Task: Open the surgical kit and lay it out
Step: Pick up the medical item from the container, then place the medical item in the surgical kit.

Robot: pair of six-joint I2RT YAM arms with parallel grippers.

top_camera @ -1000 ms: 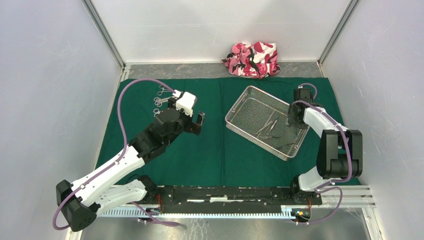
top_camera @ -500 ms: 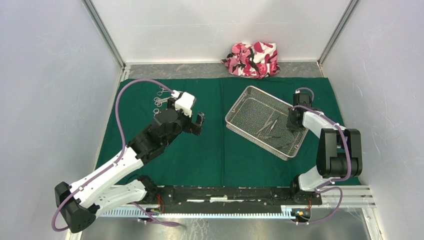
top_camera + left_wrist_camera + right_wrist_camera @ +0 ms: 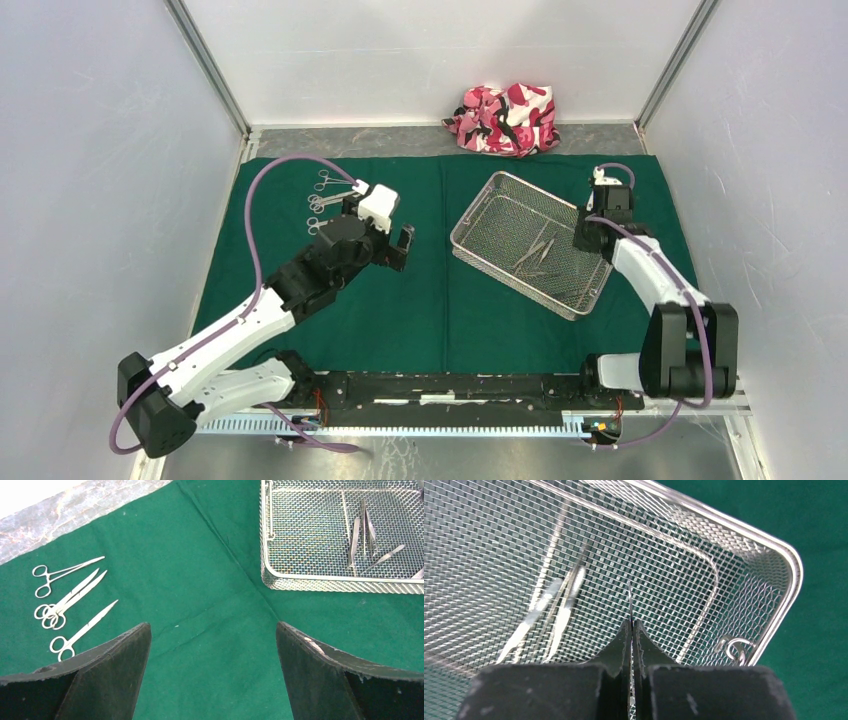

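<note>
Right gripper [image 3: 631,627] has closed above the mesh tray [image 3: 472,212] on the green drape [image 3: 430,320]. Only its wrist view shows the thin steel instrument [image 3: 629,600] pinched. Left gripper [image 3: 212,630] gapes wide, empty.

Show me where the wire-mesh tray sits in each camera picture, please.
Top external: wire-mesh tray right of centre.
Left wrist: tray at upper right.
Right wrist: tray fills most of the picture.
Shared landmark: the green cloth beneath it, seen in all three.
</note>
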